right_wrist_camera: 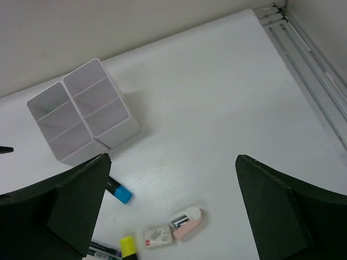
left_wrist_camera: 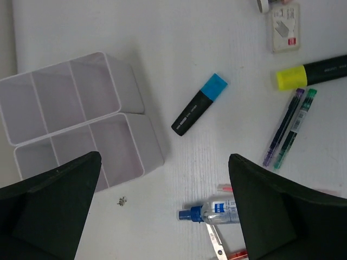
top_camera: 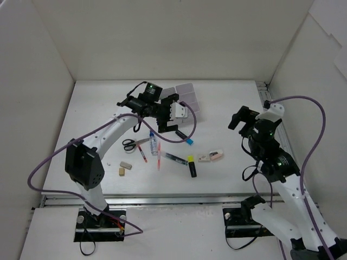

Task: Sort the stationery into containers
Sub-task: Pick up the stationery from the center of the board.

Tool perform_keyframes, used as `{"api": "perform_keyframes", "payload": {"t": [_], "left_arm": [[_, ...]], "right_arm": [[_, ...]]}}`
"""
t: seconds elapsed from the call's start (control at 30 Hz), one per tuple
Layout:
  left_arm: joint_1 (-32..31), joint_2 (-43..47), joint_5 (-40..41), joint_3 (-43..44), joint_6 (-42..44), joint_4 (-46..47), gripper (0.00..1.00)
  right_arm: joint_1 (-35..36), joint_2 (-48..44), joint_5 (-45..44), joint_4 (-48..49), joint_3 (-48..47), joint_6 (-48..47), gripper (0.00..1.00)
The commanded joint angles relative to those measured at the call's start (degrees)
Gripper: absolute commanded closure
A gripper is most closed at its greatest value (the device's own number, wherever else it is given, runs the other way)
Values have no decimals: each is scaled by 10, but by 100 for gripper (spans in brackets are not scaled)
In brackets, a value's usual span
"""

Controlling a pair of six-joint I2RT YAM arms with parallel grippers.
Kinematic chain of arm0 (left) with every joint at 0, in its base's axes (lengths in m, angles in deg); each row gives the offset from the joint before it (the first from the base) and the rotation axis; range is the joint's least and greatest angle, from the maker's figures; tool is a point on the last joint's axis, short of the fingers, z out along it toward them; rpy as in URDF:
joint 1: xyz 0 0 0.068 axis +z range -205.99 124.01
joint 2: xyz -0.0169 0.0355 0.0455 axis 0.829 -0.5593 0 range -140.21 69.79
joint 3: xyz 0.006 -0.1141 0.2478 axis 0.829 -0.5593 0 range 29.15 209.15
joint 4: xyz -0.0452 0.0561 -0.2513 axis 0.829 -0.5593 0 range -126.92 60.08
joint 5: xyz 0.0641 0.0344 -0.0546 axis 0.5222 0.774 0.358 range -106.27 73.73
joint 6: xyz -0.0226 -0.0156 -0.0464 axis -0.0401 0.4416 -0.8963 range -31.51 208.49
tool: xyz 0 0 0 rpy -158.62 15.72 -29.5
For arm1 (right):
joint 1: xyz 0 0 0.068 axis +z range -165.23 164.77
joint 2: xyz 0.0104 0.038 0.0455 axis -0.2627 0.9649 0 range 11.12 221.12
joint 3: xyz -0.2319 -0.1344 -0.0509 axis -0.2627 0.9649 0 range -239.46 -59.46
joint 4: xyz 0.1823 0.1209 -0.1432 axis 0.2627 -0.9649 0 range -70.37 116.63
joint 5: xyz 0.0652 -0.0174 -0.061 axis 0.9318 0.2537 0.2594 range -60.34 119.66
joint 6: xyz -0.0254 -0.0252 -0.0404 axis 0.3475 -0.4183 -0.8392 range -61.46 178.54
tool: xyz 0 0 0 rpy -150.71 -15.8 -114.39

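Note:
The white organiser [top_camera: 187, 93] stands at the far middle of the table; it also shows in the left wrist view [left_wrist_camera: 130, 84] and the right wrist view [right_wrist_camera: 116, 130], its compartments empty. My left gripper [top_camera: 173, 115] is open and empty, above the table beside the organiser [left_wrist_camera: 164, 162]. Below it lie a blue-capped highlighter [left_wrist_camera: 199, 104], a blue-capped bottle [left_wrist_camera: 211, 212] and a scissor blade [left_wrist_camera: 216, 246]. My right gripper [top_camera: 242, 119] is open and empty, high above a pink eraser [right_wrist_camera: 187, 222] and a white eraser [right_wrist_camera: 158, 236].
On the table front lie black-handled scissors [top_camera: 130, 143], red pens [top_camera: 142, 153], purple and green pens [top_camera: 174, 158], a yellow-capped highlighter [top_camera: 192, 165] and beige erasers [top_camera: 123, 167]. White walls enclose the table. A rail [right_wrist_camera: 303, 49] runs along the right edge.

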Motion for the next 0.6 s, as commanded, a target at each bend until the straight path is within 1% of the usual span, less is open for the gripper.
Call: {"api": "perform_keyframes", "payload": {"t": [0.0, 0.1, 0.17, 0.27, 0.37, 0.47, 0.57], "left_arm": [[-44, -31, 41, 31, 153, -112, 0], [-78, -60, 95, 12, 171, -63, 1], [-85, -88, 109, 18, 186, -55, 2], [-91, -140, 120, 61, 186, -64, 2], [-91, -165, 136, 46, 194, -14, 2], [-98, -189, 149, 54, 224, -8, 3], [-98, -212, 140, 66, 225, -8, 3]], "right_arm": [[-11, -61, -47, -76, 18, 33, 2], [-14, -74, -52, -97, 23, 39, 2], [-16, -61, -54, -114, 15, 39, 2], [-18, -39, -50, -130, 5, 37, 2], [-19, -28, -45, -131, 5, 29, 2], [-24, -16, -40, -132, 0, 16, 2], [-28, -5, -32, -132, -3, 13, 2]]}}
